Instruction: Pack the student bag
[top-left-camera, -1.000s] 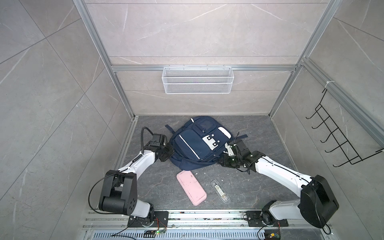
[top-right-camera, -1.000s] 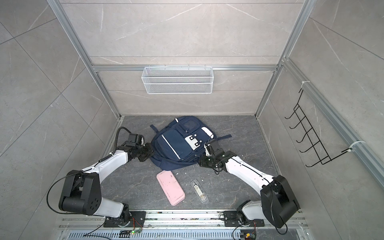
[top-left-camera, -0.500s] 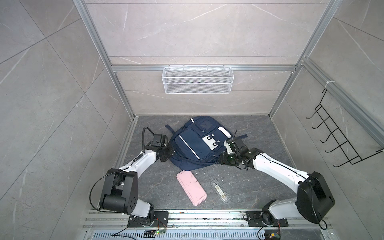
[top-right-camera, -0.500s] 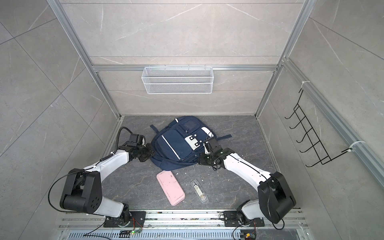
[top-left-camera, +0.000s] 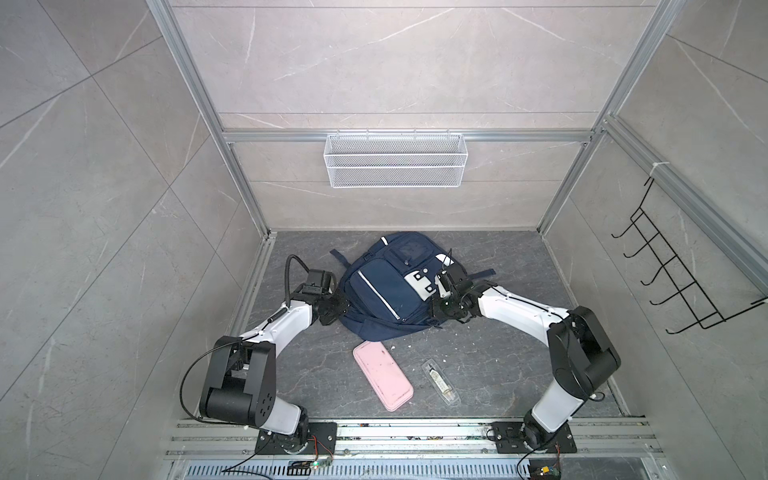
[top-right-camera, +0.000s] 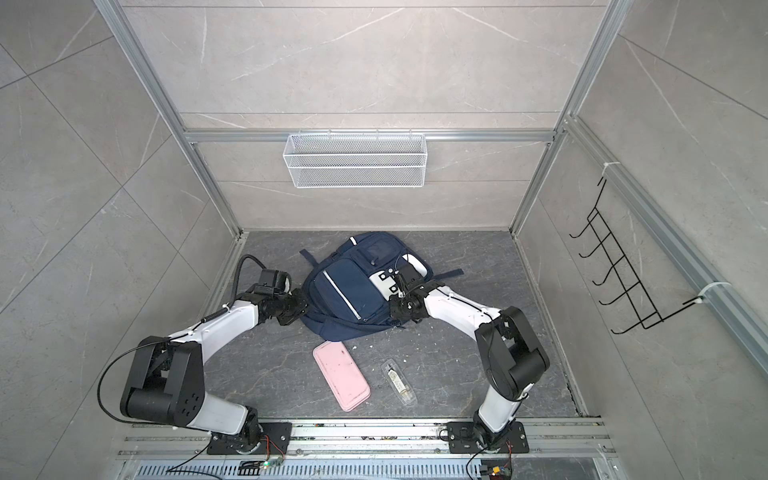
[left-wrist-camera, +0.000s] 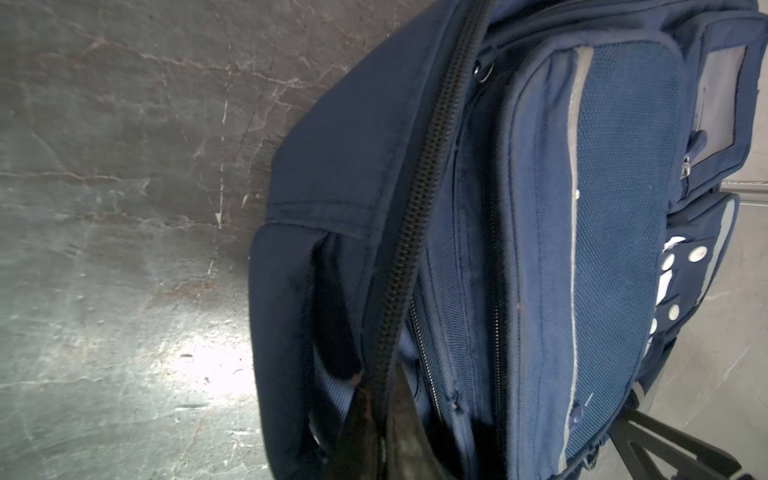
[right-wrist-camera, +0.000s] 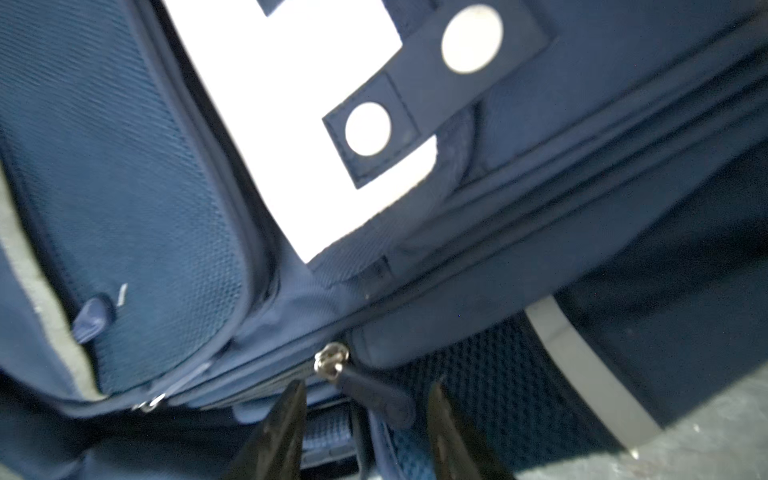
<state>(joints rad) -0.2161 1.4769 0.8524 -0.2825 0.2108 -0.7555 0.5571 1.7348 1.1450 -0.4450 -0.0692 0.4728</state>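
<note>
The student bag (top-left-camera: 386, 286) (top-right-camera: 353, 291) lies flat on the dark desk (top-left-camera: 519, 270), toward the back wall, with its front pockets and white patch facing up. In both top views one arm reaches to each side of it.

The left tool (top-left-camera: 337, 309) (left-wrist-camera: 380, 411) is at the left edge of the bag. Its jaws are fully closed, and in the left wrist view they pinch the fabric edge beside the long black zip (left-wrist-camera: 419, 199).

The right tool (top-left-camera: 434, 319) (right-wrist-camera: 365, 385) is at the right lower corner of the bag, just under the white patch (right-wrist-camera: 291, 124). Its jaws stand about half open and hold nothing. The dark zip pull (right-wrist-camera: 374, 395) lies between the two fingers (right-wrist-camera: 282, 428), hanging from its silver slider (right-wrist-camera: 330, 361), and neither finger touches it.

In front of the bag, apart from it, a pink case (top-left-camera: 382, 376) and a small clear packet (top-left-camera: 440, 382) lie on the desk.
</note>
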